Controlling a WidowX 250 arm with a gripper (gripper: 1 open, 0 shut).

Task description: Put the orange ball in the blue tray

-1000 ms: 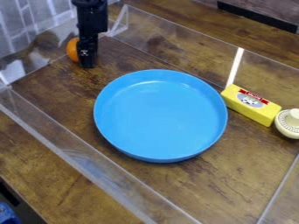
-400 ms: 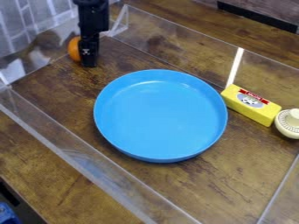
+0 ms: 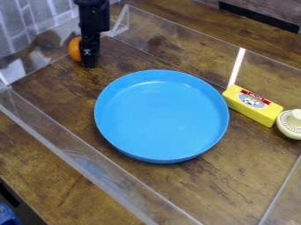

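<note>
"Where's the orange ball (image 3: 74, 49)?"

"Right at the gripper (image 3: 90, 54), showing past its left side as the camera sees it. The dark fingers cover the rest."

"Which way does it point?"

"I can't give it a direction. It's round, with no long axis that I can make out, and I can't see a stem dimple on the part that shows."

"Is the gripper clamped on it?"

"The fingers stand apart. Whether the ball sits between them or just beside them, I can't tell from this angle."

"And the blue tray (image 3: 161, 116)?"

"Below the gripper and to its right in the view, apart from it, lying face up on the bench (image 3: 59, 123). It's round too, so no long axis there either."

"What about the yellow box (image 3: 252, 105)?"

"Farther to the gripper's right, past the tray. Its long side slants down to the right, toward the round cream-coloured object (image 3: 290, 124)."

"Anything different from the frame before?"

"Nothing I can see. Gripper, ball and tray all keep their places."
</note>
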